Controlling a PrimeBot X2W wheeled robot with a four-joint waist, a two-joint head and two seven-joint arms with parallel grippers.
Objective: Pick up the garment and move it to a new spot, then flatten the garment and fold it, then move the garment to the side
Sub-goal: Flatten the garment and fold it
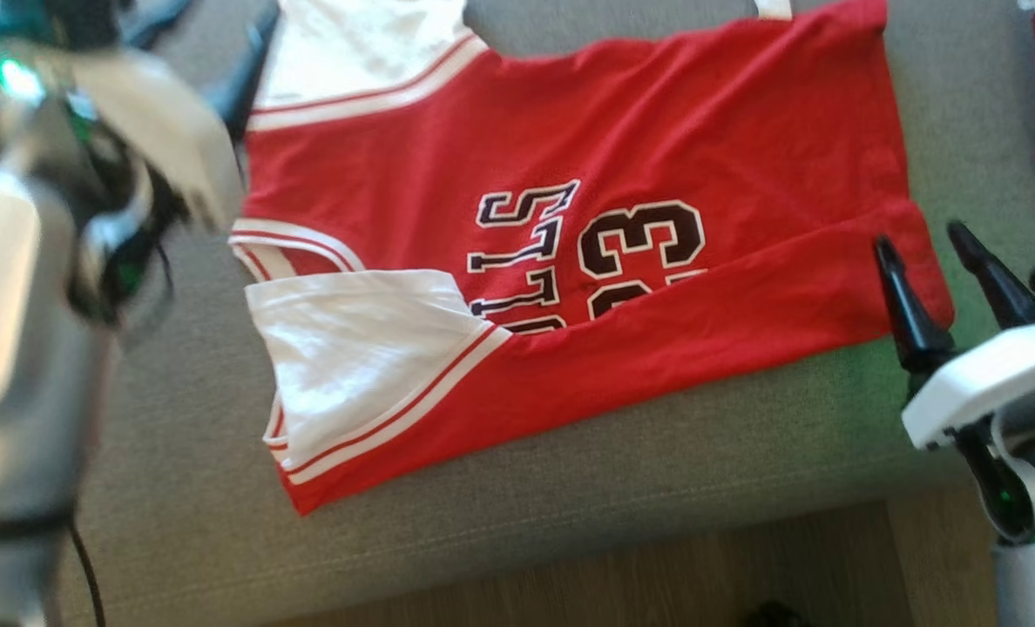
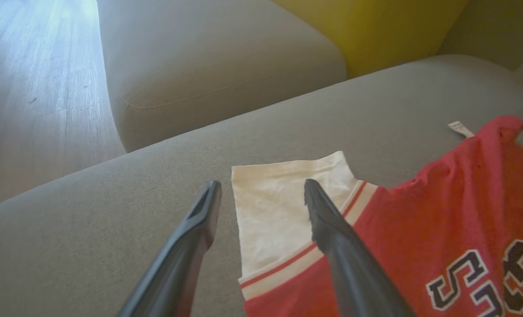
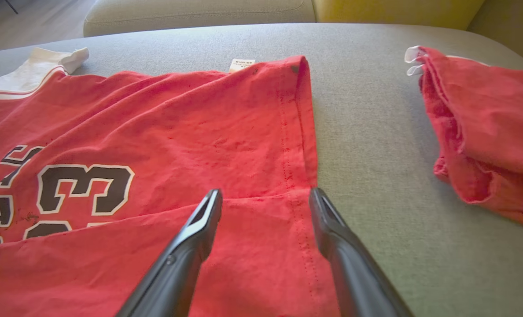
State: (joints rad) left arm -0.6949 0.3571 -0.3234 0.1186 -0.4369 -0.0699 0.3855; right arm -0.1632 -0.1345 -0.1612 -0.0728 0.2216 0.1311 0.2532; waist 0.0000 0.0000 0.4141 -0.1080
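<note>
Both spread wide, empty: left gripper [image 2: 261,190], right gripper [image 3: 266,198]. Jersey [image 1: 657,139] lettering half under fold; head cam blurs my left arm [image 1: 12,366]. Right wrist adds red cloth [image 3: 490,127] at 3 o'clock.

One spread red jersey [image 1: 657,148], one bunched red garment [image 3: 495,127], one grey sofa [image 1: 570,488]

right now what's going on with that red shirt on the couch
A two-armed robot is partway through folding a red jersey on a grey couch cushion. The jersey's near long edge lies folded up over the lettering. Both arms' jaws stand open and hold nothing: the left over the far white sleeve, the right by the hem end. A second red garment lies apart on the robot's right.
</note>
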